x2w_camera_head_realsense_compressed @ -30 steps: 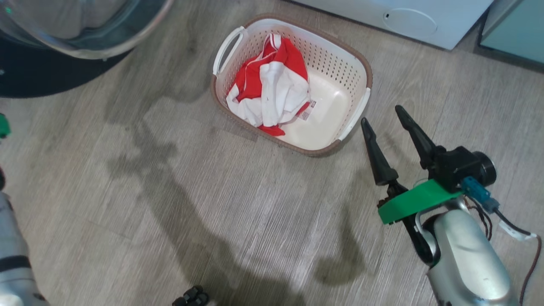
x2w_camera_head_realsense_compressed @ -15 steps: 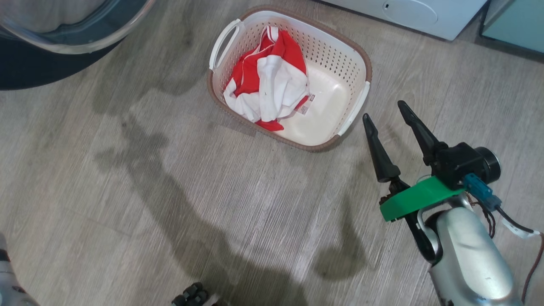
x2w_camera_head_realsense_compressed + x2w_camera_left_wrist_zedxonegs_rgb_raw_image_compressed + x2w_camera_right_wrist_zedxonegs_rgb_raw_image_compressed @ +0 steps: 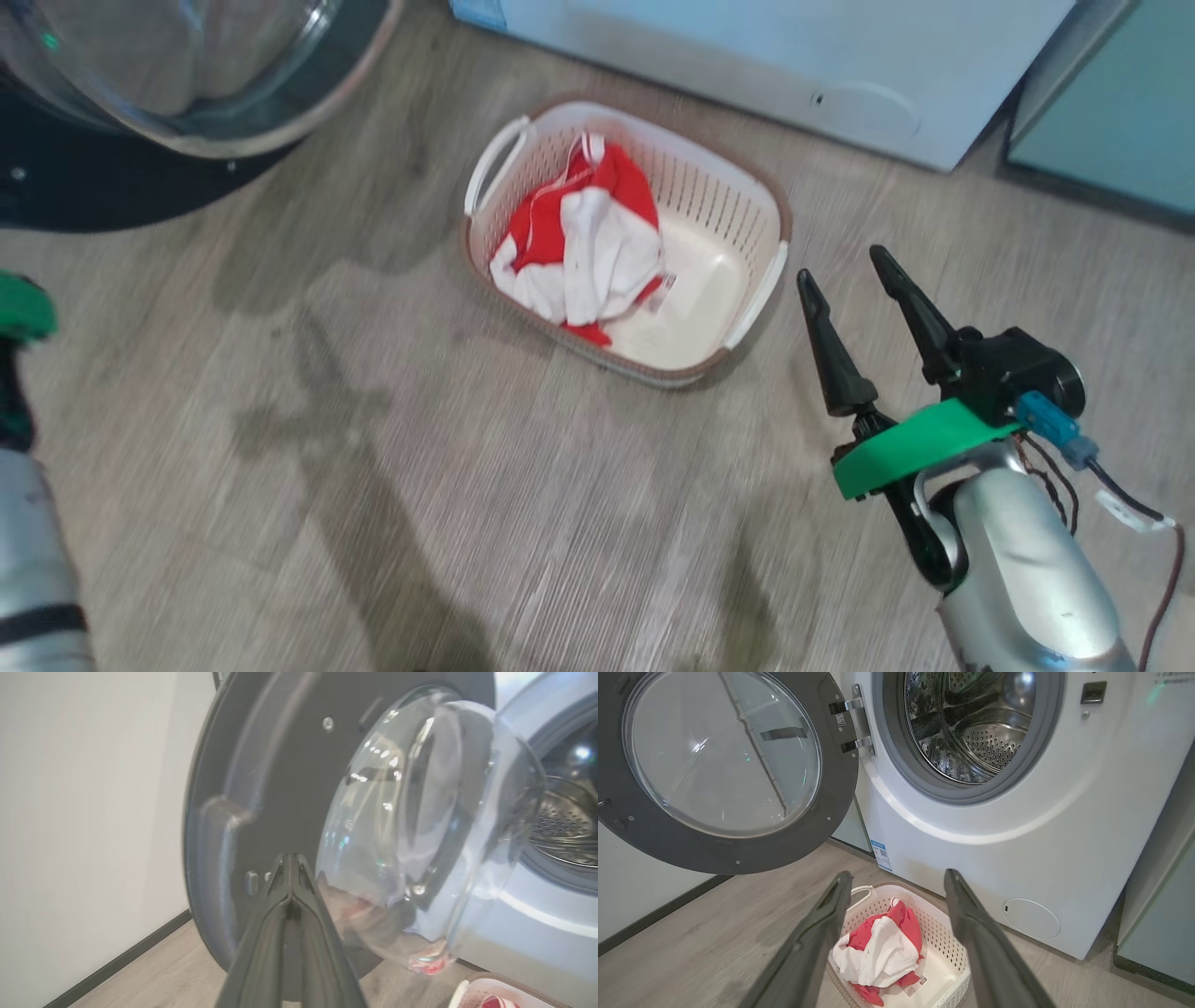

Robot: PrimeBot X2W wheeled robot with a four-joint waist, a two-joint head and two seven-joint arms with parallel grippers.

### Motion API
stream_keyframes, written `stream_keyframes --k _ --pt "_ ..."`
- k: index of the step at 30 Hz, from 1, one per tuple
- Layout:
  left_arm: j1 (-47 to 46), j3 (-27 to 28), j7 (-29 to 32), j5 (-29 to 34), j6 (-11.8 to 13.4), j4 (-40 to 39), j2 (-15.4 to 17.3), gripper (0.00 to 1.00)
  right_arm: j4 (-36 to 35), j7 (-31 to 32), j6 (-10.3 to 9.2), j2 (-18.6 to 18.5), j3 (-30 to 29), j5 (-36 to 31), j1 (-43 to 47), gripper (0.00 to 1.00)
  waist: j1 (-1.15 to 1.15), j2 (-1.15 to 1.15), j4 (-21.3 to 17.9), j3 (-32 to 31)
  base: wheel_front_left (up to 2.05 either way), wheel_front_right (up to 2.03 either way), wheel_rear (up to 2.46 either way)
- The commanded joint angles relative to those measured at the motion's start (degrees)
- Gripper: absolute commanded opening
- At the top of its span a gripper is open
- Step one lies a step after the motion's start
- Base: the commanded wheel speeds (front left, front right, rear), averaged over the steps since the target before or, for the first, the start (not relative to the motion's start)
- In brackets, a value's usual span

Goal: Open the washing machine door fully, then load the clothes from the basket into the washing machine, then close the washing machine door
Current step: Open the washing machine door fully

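The door (image 3: pixel 644 840) stands swung wide at the washer's (image 3: pixel 1017 858) left, baring the steel drum (image 3: pixel 971 728). The basket (image 3: pixel 709 196) sits on the floor (image 3: pixel 467 485) just in front of the washer. The clothes (image 3: pixel 579 243) lie bunched at its left end (the right end shows bare bottom and a label (image 3: pixel 665 285)). The right gripper (image 3: pixel 840 263) hovers just right of the basket, jaws spread wide and empty. The left gripper (image 3: pixel 289 858) is pressed closed on nothing, aimed at the door's black inner rim; whether it touches, I cannot tell.

glossy steel drum (image 3: pixel 971 732) (perforated plastic basket (image 3: pixel 941 945))
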Motion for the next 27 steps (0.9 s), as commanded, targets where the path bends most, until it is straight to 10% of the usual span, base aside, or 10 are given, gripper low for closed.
stream_keyframes --k 1,27 --pt "0.79 0.32 -0.13 0.15 -0.05 -2.78 2.10 0.00 -1.19 -0.77 0.00 0.47 1.38 0.56 0.11 1.00 0.00 0.00 -0.28 -2.59 0.00 0.00 0.00" --pt "28.21 -14.28 -0.13 -2.18 -0.05 -23.82 -8.90 0.00 -4.88 -1.08 0.00 0.47 -3.09 4.86 9.69 1.00 0.00 0.00 -13.29 -20.50 0.00 0.00 0.00"
